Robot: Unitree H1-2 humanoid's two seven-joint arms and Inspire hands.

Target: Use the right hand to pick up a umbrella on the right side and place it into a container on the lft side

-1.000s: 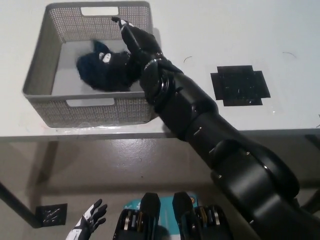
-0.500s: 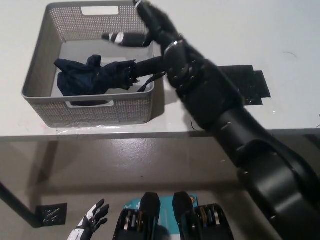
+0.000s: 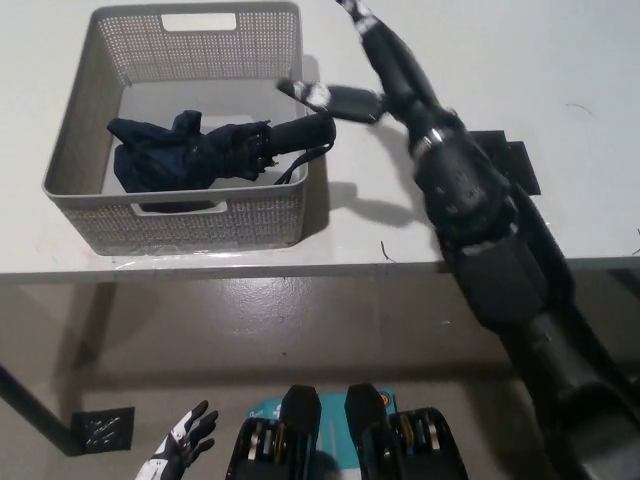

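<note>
Since a moment ago my right hand (image 3: 345,98) has let go and lifted up and away to the right of the container (image 3: 290,205), and its fingers look spread apart, holding nothing. Now the umbrella (image 3: 195,152) lies inside the container, with its dark handle end leaning on the right wall. I think the job is about done; my left hand (image 3: 182,444) rests low, far below the container, fingers apart.

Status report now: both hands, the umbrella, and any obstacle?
Right hand open, above table. Left hand open, low, idle. Umbrella inside basket, handle over rim. No obstacle seen.
</note>
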